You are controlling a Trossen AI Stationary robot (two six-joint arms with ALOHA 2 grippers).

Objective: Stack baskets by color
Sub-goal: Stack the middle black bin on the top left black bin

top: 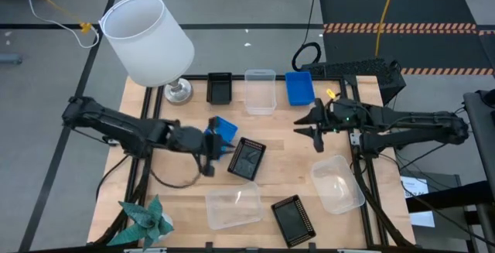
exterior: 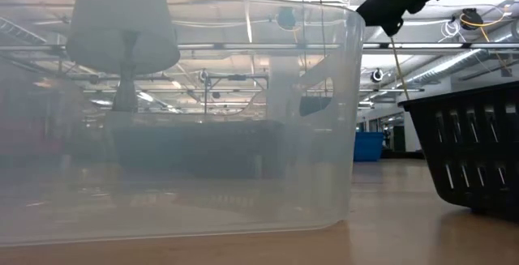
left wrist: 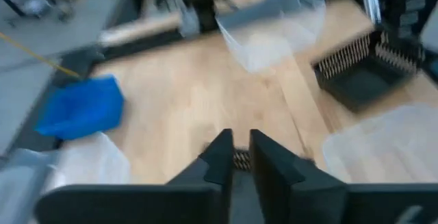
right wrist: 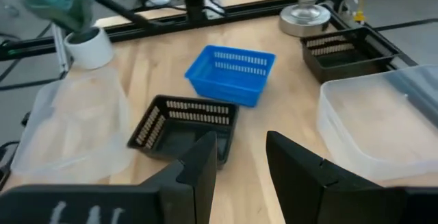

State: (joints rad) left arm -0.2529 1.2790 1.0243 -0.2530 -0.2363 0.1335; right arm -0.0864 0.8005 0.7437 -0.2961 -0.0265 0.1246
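Observation:
Several baskets rest on their bottoms on the wooden table (top: 278, 168). A black basket (top: 219, 87), a clear one (top: 260, 90) and a blue one (top: 299, 87) line the far edge. Another blue basket (top: 224, 129) and a black one (top: 247, 158) sit mid-table. Clear baskets (top: 233, 206) (top: 337, 182) and a black one (top: 294, 220) lie toward the near edge. My left gripper (top: 210, 156) hovers just left of the middle black basket, its fingers (left wrist: 222, 152) a narrow gap apart, holding nothing. My right gripper (top: 315, 133) hangs open at mid-right, well above the table.
A white lamp (top: 151, 40) with a metal base (top: 178, 92) leans over the far left corner. A teal paper plant (top: 143, 220) stands at the near left corner. In the low view a clear basket (exterior: 178, 119) fills the foreground, beside a black one (exterior: 470, 151).

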